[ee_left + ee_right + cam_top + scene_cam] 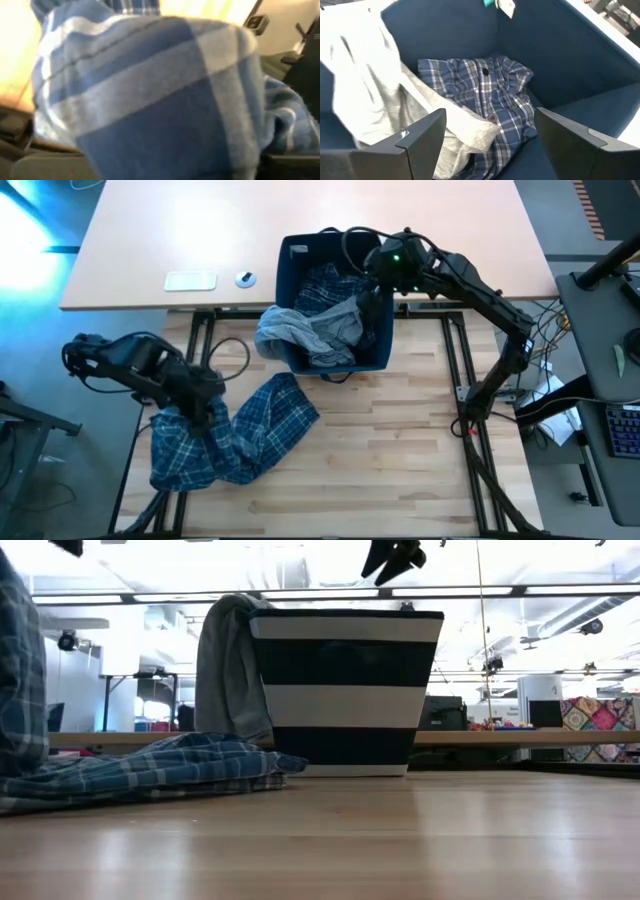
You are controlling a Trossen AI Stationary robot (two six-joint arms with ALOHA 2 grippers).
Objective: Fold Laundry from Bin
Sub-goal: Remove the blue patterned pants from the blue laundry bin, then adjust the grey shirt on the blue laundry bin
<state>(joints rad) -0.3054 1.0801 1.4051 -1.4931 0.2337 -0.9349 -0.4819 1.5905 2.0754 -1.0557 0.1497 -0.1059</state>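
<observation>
1. Navy soft-sided fabric bin [300, 255] with pale stripes sits upper centre of the high view, on the wooden table [400, 470].
2. Grey T-shirt [305, 328] drapes over the bin's left rim; a blue-and-white plaid shirt [485, 95] lies inside.
3. Right gripper [490, 137] hangs over the bin's right side, fingers spread, holding nothing.
4. Left gripper [205, 395] is lower left, at the blue plaid trousers [240, 435] spread on the table; its fingers are gripping them.
</observation>
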